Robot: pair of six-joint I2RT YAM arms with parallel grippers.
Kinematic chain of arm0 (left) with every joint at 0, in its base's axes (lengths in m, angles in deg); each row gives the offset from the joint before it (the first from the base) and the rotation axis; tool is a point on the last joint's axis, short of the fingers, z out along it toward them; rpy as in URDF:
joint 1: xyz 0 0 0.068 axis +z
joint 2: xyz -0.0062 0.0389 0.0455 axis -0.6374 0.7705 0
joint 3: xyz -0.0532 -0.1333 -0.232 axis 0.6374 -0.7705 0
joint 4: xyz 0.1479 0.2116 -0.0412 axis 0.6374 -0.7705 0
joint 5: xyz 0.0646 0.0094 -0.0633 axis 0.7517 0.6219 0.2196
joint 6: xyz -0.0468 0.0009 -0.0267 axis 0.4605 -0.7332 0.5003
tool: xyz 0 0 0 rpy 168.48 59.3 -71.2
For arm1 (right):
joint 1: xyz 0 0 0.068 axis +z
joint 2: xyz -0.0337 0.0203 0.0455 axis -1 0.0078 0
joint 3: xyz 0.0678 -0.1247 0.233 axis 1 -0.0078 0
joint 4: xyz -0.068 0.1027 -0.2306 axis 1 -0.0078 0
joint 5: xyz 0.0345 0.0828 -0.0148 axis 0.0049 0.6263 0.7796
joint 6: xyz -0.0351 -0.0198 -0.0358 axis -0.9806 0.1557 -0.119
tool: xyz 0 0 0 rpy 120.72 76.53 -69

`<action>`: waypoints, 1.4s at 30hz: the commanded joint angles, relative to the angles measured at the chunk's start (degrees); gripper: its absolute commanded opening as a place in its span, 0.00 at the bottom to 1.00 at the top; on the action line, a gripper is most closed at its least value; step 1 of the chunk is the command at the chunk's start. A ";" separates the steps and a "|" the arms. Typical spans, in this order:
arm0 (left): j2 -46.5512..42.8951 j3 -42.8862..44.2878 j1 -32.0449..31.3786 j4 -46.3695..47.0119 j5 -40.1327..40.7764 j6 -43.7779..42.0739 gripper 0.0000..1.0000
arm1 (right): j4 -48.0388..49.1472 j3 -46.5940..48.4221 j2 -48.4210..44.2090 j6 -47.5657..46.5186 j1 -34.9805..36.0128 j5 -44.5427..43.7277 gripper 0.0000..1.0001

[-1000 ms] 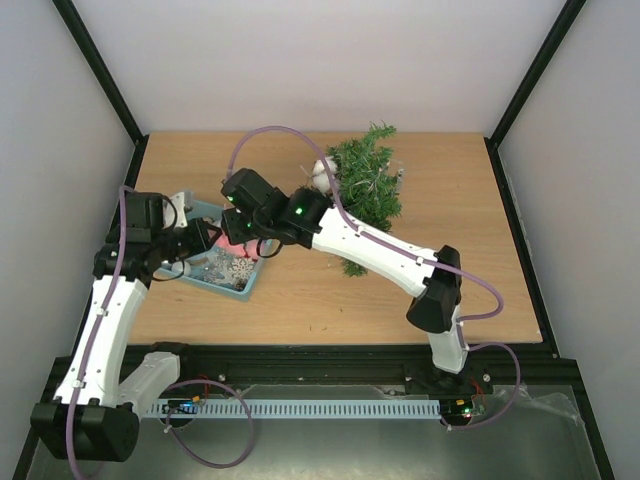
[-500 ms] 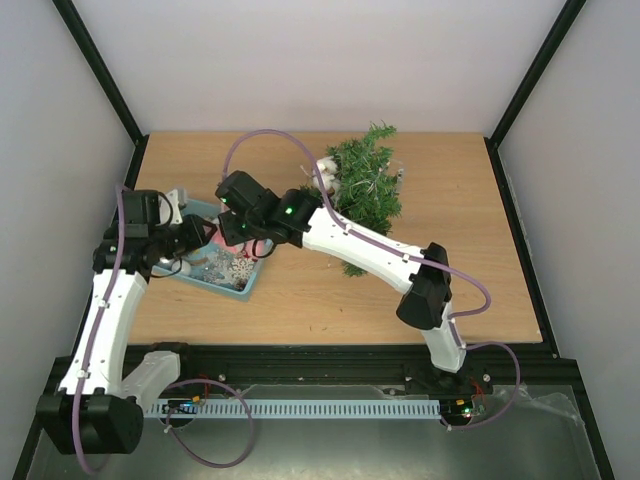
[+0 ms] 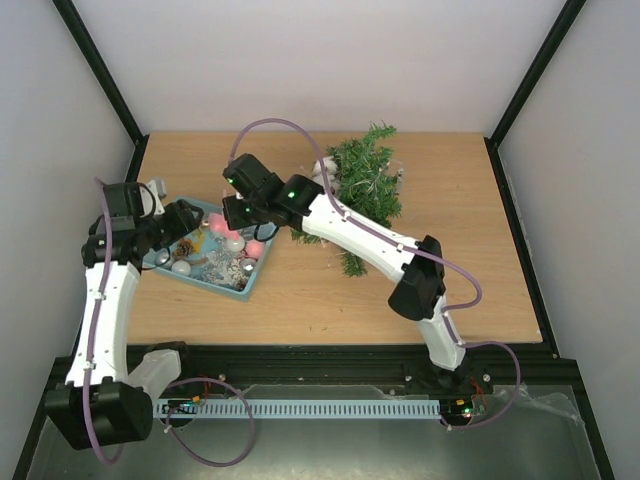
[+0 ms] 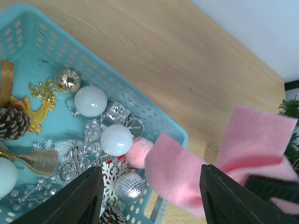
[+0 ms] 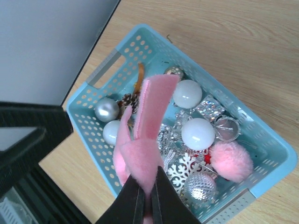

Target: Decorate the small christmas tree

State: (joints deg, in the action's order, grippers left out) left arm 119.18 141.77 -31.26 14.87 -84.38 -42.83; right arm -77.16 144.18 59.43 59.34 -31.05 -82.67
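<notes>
Wooden tabletop (image 3: 450, 200) in a white-walled booth: the right claw (image 5: 145, 191) pinches a pink felt bow (image 5: 149, 121) above a teal basket (image 5: 86, 123) holding white baubles (image 5: 198, 133) and other trinkets. The left claw (image 4: 150, 170) hovers over the same basket, its jaws spread wide and gripping nothing. The small christmas tree (image 3: 368, 185) sits near the tabletop's far edge, right of the basket.

Basket (image 5: 88, 133) of ornaments (image 5: 197, 133) on left of table (image 3: 450, 200), tree (image 3: 368, 185) behind to its right, bow (image 5: 149, 121) above basket
</notes>
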 commanded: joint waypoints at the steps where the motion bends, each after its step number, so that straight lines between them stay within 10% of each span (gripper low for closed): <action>1: -1.29 3.08 1.40 1.29 -1.37 0.39 0.59 | -0.61 0.02 -4.66 -0.45 0.42 3.37 0.01; 17: -5.02 8.12 -0.39 7.79 -9.91 1.57 0.56 | 2.74 -23.88 -40.93 0.44 -5.34 10.62 0.01; 30: 3.70 22.20 -44.21 11.96 15.11 4.97 0.60 | 12.20 -40.39 -57.53 3.30 -43.58 42.02 0.01; 42: 16.65 34.84 -56.21 13.66 19.60 1.50 0.61 | 34.82 -52.36 -56.51 18.78 -57.93 62.28 0.01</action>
State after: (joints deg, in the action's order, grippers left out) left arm 132.56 172.72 -83.37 27.11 -68.77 -39.53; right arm -51.19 93.37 2.82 73.72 -87.34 -28.29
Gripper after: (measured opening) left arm 0.606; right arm 0.019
